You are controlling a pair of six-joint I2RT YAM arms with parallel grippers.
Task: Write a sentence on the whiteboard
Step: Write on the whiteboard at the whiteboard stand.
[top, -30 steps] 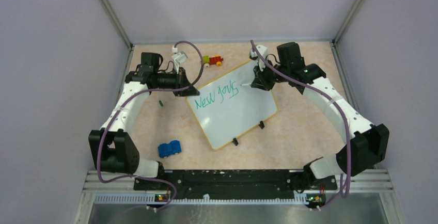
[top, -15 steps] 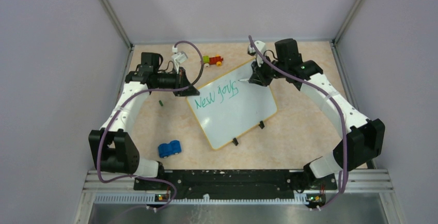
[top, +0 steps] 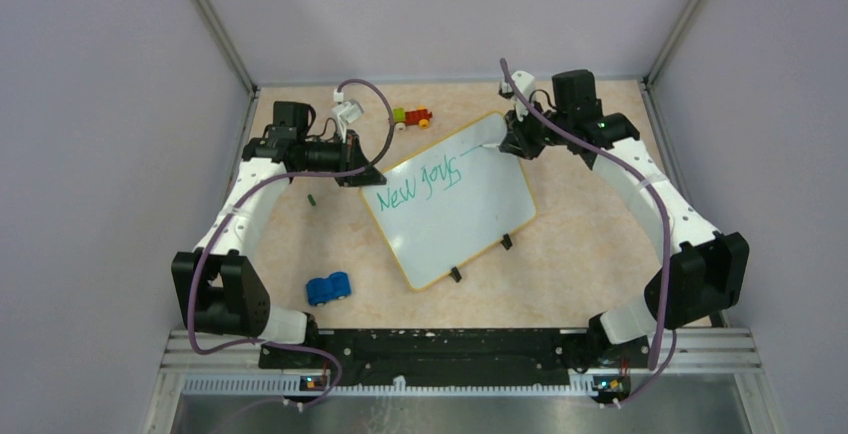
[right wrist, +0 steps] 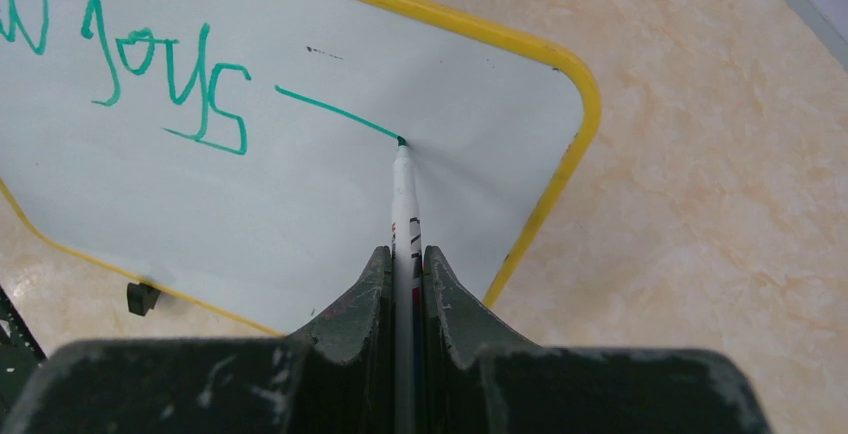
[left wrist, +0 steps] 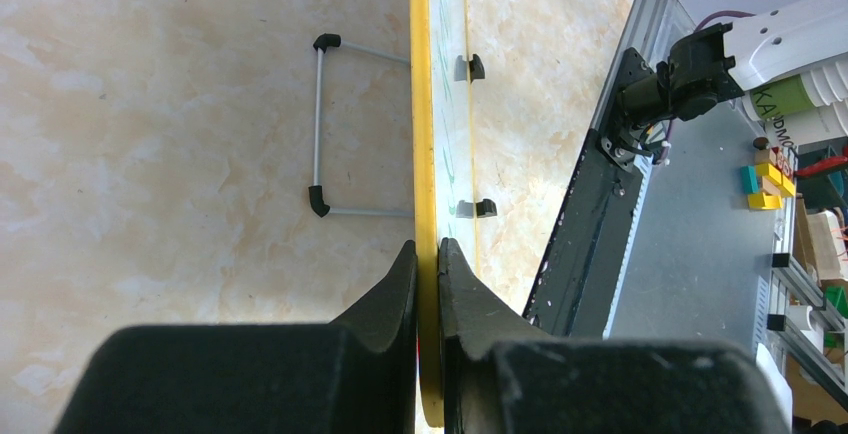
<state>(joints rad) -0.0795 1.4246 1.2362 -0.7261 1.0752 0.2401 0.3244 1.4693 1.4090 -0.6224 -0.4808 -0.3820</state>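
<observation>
Right hand (right wrist: 406, 254), pinching the marker (right wrist: 403, 194), now sits nearer the far corner of the whiteboard (top: 450, 229). A new stroke (right wrist: 335, 112) extends the sentence (top: 418, 184). Left hand (left wrist: 428, 250) clamps the rim (left wrist: 424, 104).

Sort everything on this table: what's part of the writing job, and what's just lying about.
Job: whiteboard; green writing; marker; left gripper, clamped on the board's edge; right gripper, holding the marker.

Lying about: blue toy car; toy blocks; small green piece.
</observation>
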